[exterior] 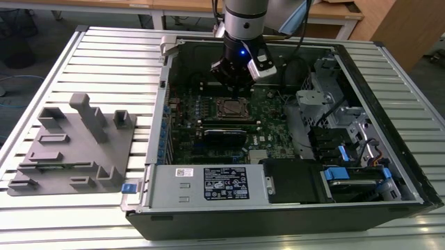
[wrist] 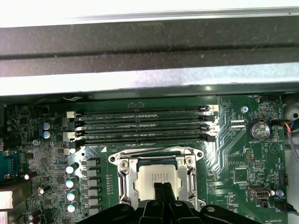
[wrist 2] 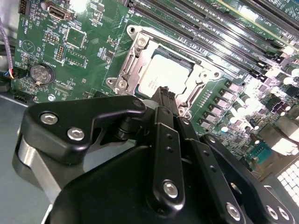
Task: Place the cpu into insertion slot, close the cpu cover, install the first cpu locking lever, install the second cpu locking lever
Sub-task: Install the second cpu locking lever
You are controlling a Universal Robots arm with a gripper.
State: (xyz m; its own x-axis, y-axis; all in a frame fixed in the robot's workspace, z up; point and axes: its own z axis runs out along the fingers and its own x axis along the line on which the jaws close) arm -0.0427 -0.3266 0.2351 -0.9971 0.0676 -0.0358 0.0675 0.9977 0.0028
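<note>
CPU, the small flat square chip with a dull silver-grey metal top [wrist 2: 161, 77], is lying seated in the square dark insertion slot [wrist: 158, 183] on the green circuit board [wrist: 233, 154], inside the open black computer case [exterior: 389, 156] that is resting on the ribbed metal counter [exterior: 111, 57]. Thin silver-grey metal cpu cover frame [wrist 2: 196, 79] is lying down flat around the chip, with the chip's top showing through its large square window in both wrist views. Black gripper [wrist 2: 166, 100] of the arm is hanging right over the socket, its jaws clenched together with no gap between the two slim fingertips [wrist: 163, 191] and nothing held between them; in the first wrist view the tips are overlapping the near edge of the chip, though contact cannot be confirmed. Four long narrow black memory slots [wrist: 140, 123] are running parallel just beside the socket. A round silver coin battery [wrist: 258, 129] is sitting on the board, well apart from the socket. In the exterior view, a grey moulded fixture tray with upright posts [exterior: 76, 146] is resting on the counter toward the exterior view's left of the case, and a silver power supply box with a label [exterior: 208, 185] is filling the near edge of the case.
</note>
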